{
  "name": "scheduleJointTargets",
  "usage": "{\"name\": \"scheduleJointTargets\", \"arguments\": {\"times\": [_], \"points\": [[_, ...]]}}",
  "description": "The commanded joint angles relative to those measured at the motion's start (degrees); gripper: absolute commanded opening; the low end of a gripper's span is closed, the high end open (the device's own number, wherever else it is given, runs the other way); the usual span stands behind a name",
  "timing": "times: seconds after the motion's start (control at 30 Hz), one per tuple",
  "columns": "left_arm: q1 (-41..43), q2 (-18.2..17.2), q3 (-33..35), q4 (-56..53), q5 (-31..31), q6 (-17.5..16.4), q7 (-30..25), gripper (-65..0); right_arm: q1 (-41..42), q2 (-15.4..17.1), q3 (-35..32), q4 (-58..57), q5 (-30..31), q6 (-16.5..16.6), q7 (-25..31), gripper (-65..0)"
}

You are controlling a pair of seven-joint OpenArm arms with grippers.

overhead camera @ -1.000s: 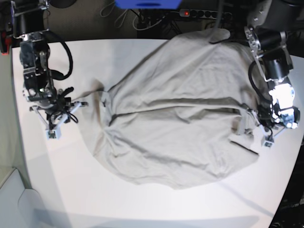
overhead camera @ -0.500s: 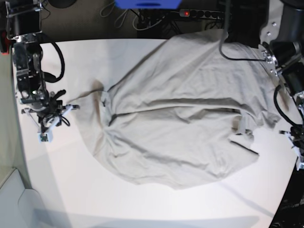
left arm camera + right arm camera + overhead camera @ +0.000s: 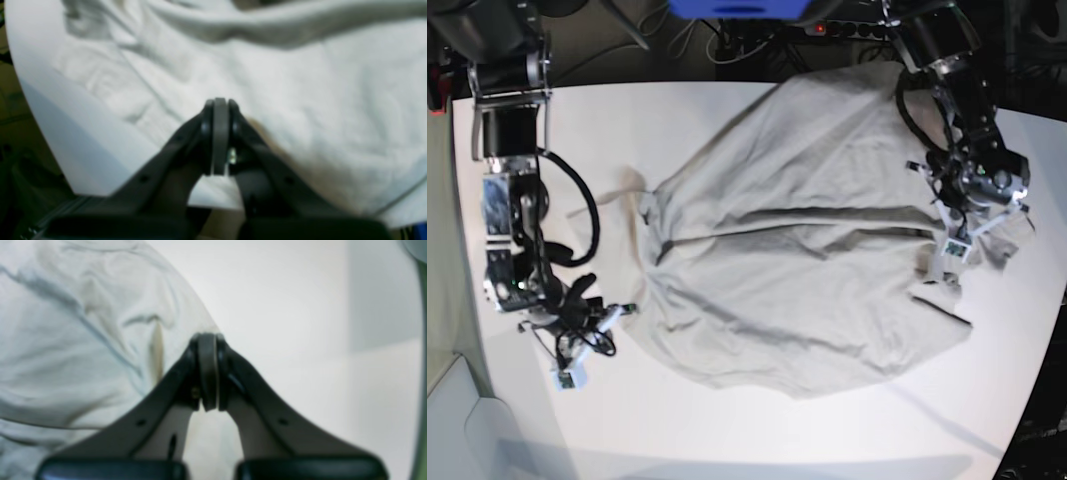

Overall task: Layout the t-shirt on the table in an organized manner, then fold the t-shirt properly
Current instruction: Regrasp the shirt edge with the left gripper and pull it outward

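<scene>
The light grey-beige t-shirt [image 3: 807, 250] lies crumpled and spread over the middle and right of the white table [image 3: 727, 430], with creases across it. My left gripper [image 3: 954, 250] is shut and hangs over the shirt's right side; in the left wrist view [image 3: 220, 103] its pads are pressed together above the cloth [image 3: 317, 100], with nothing between them. My right gripper [image 3: 569, 378] is shut over bare table, left of the shirt's lower left edge. In the right wrist view [image 3: 207, 338] it sits just beside the shirt's edge [image 3: 66, 340].
A power strip with cables [image 3: 847, 28] and a blue object [image 3: 737, 8] lie behind the table's back edge. The table's rounded edge [image 3: 66, 133] is on my right gripper's side. A grey floor strip runs along the front left [image 3: 467, 430].
My left gripper moved in from the table's right edge onto the shirt's right side. My right gripper moved toward the front, closer to the shirt's lower left edge. The shirt lies as before.
</scene>
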Motion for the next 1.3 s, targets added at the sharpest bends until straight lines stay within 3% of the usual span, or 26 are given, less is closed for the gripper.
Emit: {"name": "scheduleJointTargets", "arguments": {"times": [0.0,0.1,0.2,0.43,0.63,0.7,0.87,0.97,1.1,1.27], "points": [[0.6,0.0,0.0,3.0,0.3,0.3,-0.2,-64.9,3.7,-0.2,0.4,-3.1,-0.4,1.1,1.3,-64.7],[4.3,1.8,-0.1,8.2,0.3,0.3,-0.1,-64.9,9.9,-2.7,0.3,-14.7,-0.4,4.7,3.2,-64.7],[7.5,2.3,-0.1,11.9,0.2,0.3,2.0,-64.9,15.3,-4.7,0.3,-26.4,-0.4,6.3,7.2,-64.7],[12.5,2.4,-0.2,13.9,-0.1,0.3,3.7,-64.9,19.1,-7.0,0.4,-44.1,-0.4,6.1,18.5,-64.6],[12.5,3.4,-0.1,13.8,-0.2,0.3,3.6,-64.9,18.9,-6.9,0.3,-51.0,-0.6,5.8,22.9,-64.6],[12.2,4.0,-0.1,13.8,-0.2,0.3,3.6,-64.9,18.8,-5.4,0.3,-51.9,-2.7,4.1,23.8,-64.6],[9.4,4.3,0.2,13.2,-0.2,0.3,3.5,-64.9,17.1,-1.6,0.6,-51.9,-6.8,-3.8,25.1,-64.6],[7.5,5.0,0.3,11.7,-0.2,0.3,3.5,-64.9,16.8,0.6,0.7,-51.9,-7.0,-5.7,24.7,-64.6],[5.1,7.5,0.4,7.8,-0.2,0.3,3.4,-64.9,14.9,3.4,0.8,-52.2,-6.6,-12.2,24.5,-64.6],[3.7,8.8,0.4,1.8,-0.1,0.3,-2.5,-64.9,12.0,4.4,0.7,-52.0,-6.6,-13.3,24.5,-64.6]]}}
